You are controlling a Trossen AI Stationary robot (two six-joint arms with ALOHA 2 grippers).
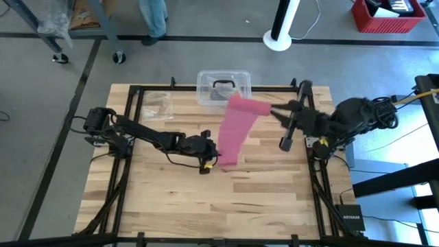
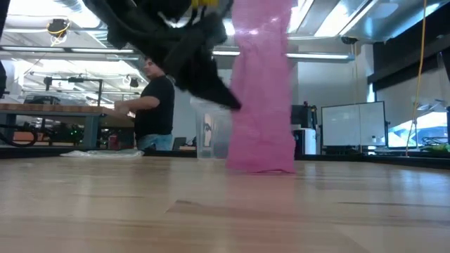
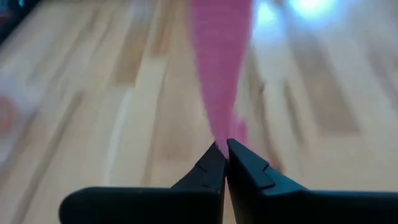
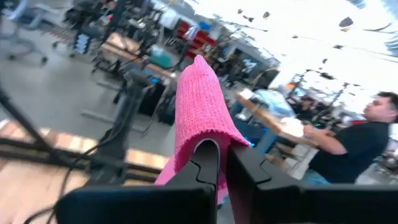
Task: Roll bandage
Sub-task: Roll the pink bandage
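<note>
While both arms reach toward the table's middle, I see the bandage (image 1: pixel 236 130) stretched between them as a long pink strip of soft, knitted-looking fabric. My left claw (image 3: pixel 222 163) is pressed together, pinching the strip's near end low over the wooden table (image 1: pixel 274 192), just left of centre. My right claw (image 4: pixel 222 163) is raised at the right far side, its fingers closed on the strip's far end, where the fabric is wound in a roll. In the low view the strip hangs as a broad pink band whose lower edge touches the planks. A clear plastic box (image 1: pixel 223 86) with a black handle sits at the far edge, behind the strip. A small clear bag (image 1: pixel 156 104) lies far left. The near half of the pale plank surface is open. A person (image 2: pixel 156 105) stands beyond the table.
</note>
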